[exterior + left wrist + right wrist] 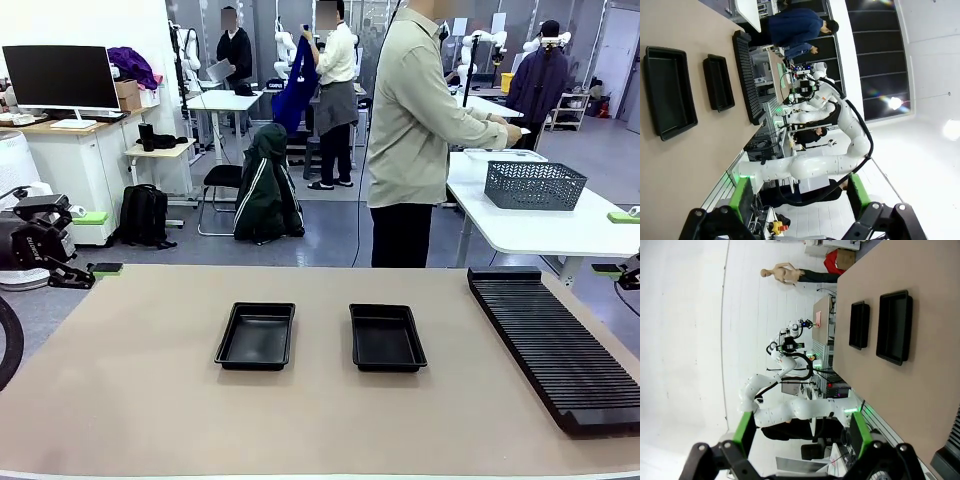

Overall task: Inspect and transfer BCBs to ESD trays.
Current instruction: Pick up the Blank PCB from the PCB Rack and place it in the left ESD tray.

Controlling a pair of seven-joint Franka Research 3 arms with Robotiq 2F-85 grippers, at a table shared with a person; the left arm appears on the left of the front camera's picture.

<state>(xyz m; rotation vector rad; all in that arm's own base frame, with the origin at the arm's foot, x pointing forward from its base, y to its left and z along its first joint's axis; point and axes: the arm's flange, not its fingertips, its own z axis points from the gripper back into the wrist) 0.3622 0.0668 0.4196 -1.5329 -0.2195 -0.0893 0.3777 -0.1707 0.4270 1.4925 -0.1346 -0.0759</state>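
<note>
Lying beside ESD trays (256,335): slotted rack (555,345)

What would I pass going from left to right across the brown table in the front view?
In order: left tray → right tray → long black ribbed rack at the right edge. Both trays are empty.

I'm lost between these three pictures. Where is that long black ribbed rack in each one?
Front view: the rack runs along the right side, reaching the picture's edge.
Left wrist view: upper left, a long dark strip just right of the two black trays.
Right wrist view: bottom right corner, cut off by the edge.
Shared landmark: the black trays, side by side.
</note>
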